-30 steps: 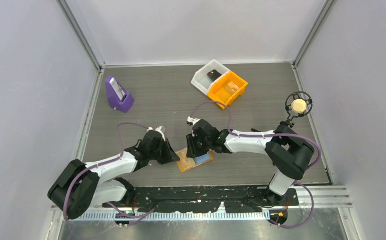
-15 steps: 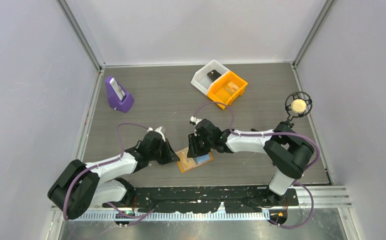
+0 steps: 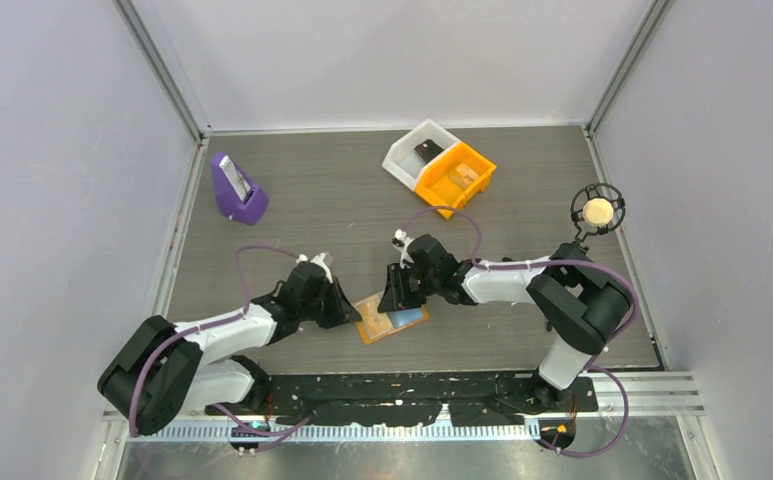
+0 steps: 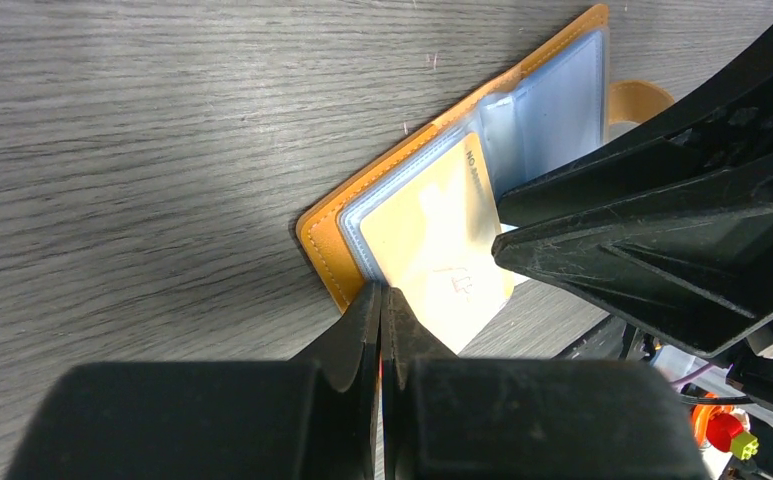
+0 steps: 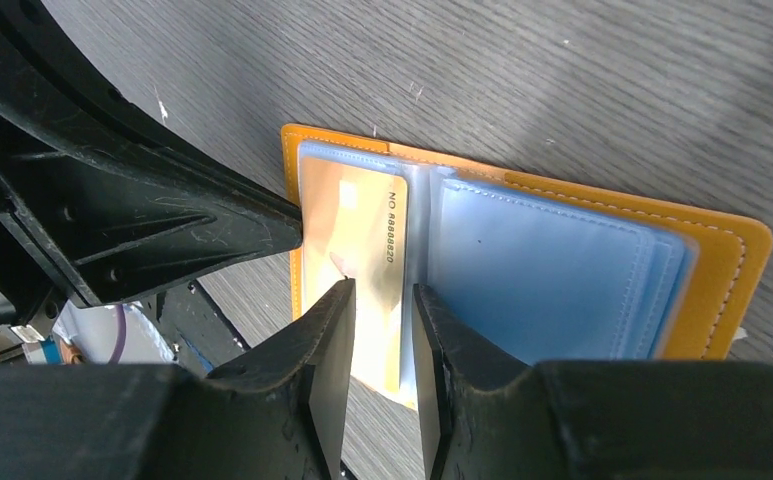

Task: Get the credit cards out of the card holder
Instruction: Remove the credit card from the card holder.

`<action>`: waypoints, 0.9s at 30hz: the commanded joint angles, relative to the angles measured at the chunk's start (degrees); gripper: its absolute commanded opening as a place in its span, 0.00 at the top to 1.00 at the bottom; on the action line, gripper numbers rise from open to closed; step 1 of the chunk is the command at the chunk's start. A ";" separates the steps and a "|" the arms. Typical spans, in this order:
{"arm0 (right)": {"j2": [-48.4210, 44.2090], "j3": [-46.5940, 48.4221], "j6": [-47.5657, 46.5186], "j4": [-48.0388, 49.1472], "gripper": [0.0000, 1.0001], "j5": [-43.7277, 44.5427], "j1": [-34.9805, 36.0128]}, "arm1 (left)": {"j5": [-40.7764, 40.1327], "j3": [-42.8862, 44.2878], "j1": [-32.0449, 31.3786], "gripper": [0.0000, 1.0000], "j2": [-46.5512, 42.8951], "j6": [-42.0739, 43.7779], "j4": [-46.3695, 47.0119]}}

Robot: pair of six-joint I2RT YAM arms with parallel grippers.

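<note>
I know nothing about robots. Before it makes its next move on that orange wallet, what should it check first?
1. The card holder lies open flat: ok.
2. The gold card sticks partly out of its sleeve: ok.
3. The right gripper is over the card, jaws slightly apart: ok.
4. The left gripper, shut at the holder's edge, pins it down: cannot tell.
5. No further cards behind the blue panels: cannot tell.
</note>
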 commanded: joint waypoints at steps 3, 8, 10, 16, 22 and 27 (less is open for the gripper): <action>0.05 -1.34 1.02 2.38 0.67 -1.66 -0.31 | -3.17 -1.90 -0.99 1.00 1.60 -0.09 -0.98; 0.45 -2.30 3.61 6.73 0.75 -4.25 -0.38 | -3.15 -2.20 -1.69 1.00 2.89 -0.71 0.09; -0.01 -2.92 4.48 8.54 0.81 -4.70 -0.52 | -3.25 -2.20 -1.86 1.00 3.06 -0.71 0.03; -3.09 -5.19 4.25 9.84 0.95 -5.04 -2.13 | -5.06 -1.79 -1.89 1.00 3.04 0.13 -2.90; -6.34 -6.91 3.74 9.52 0.95 -6.24 -3.91 | -5.05 -1.58 -1.88 1.00 3.85 0.69 -3.47; -8.96 -8.21 2.53 8.39 0.95 -6.71 -4.85 | -5.43 -1.39 -1.93 1.00 3.39 1.55 -5.84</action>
